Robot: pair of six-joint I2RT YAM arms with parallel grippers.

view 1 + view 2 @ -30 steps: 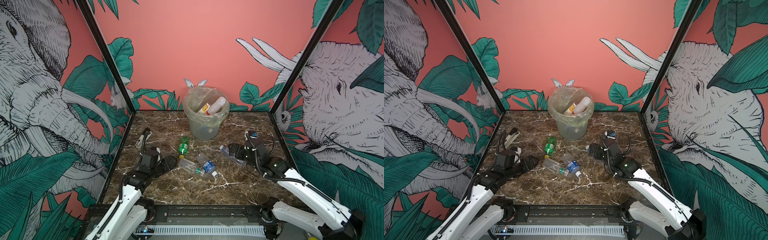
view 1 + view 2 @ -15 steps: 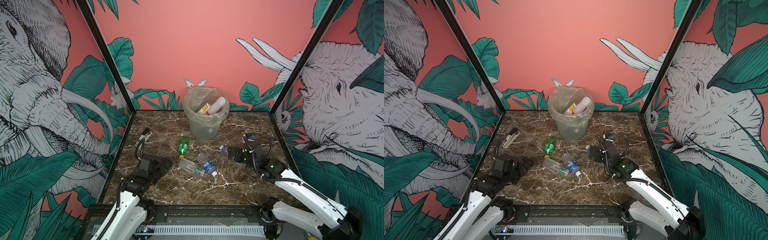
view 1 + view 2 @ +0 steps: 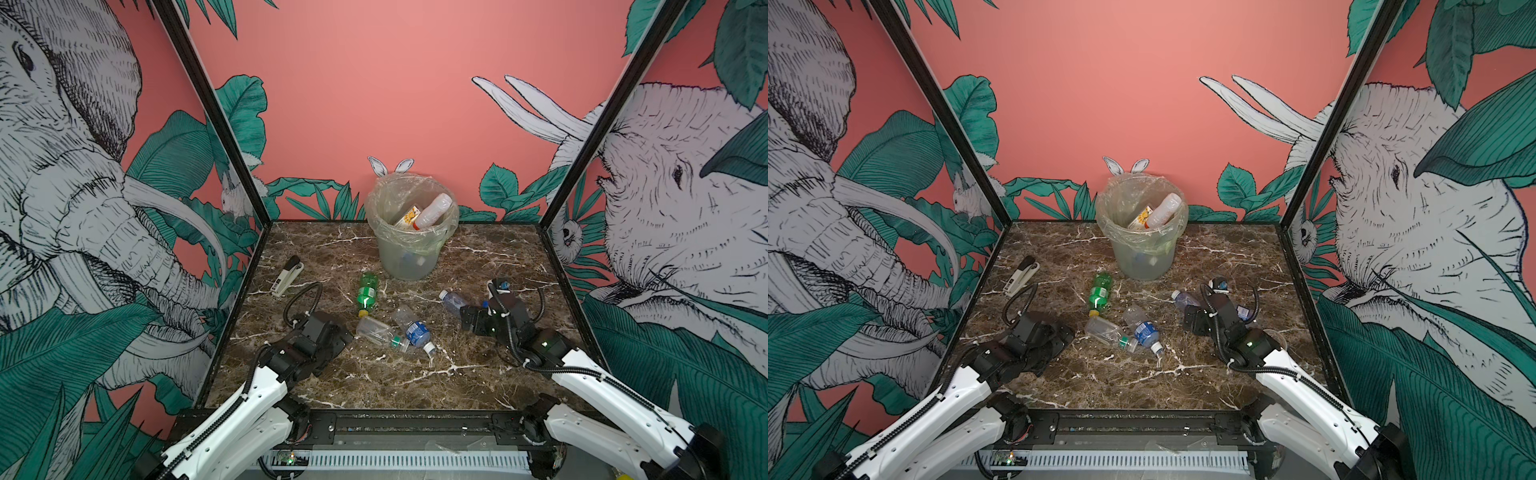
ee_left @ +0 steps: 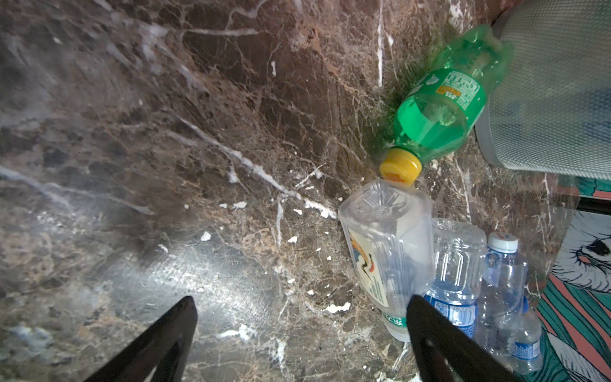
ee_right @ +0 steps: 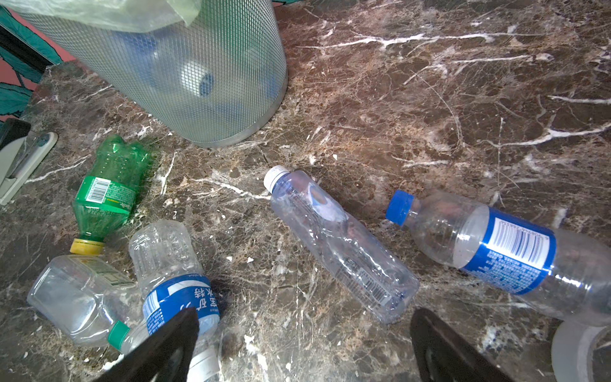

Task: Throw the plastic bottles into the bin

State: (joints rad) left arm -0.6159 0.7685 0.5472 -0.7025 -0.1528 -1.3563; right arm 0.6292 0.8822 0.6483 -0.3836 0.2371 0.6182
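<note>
The bin (image 3: 409, 249) (image 3: 1142, 249) stands at the back middle, bag-lined, with a white bottle (image 3: 432, 210) and others inside. On the marble lie a green bottle (image 3: 367, 293) (image 4: 439, 112) (image 5: 105, 195), a square clear bottle (image 3: 376, 330) (image 4: 386, 251), a blue-labelled clear bottle (image 3: 411, 328) (image 5: 175, 281), a white-capped clear bottle (image 3: 453, 298) (image 5: 340, 248) and a blue-capped bottle (image 5: 489, 241). My left gripper (image 3: 341, 336) (image 4: 301, 304) hangs open, low over bare marble beside the square bottle. My right gripper (image 3: 471, 320) (image 5: 304, 317) is open just short of the white-capped bottle's base.
A white-and-black stapler (image 3: 286, 274) (image 3: 1019, 274) (image 5: 20, 158) lies at the left near the wall. Patterned walls close the table (image 3: 395, 382) on three sides. A clear round object (image 5: 582, 350) sits by the right gripper.
My left gripper has dropped toward the table and shifted right toward the clustered bottles. The right gripper has drawn slightly back from the bin. Both stay open and the bottles have not moved.
</note>
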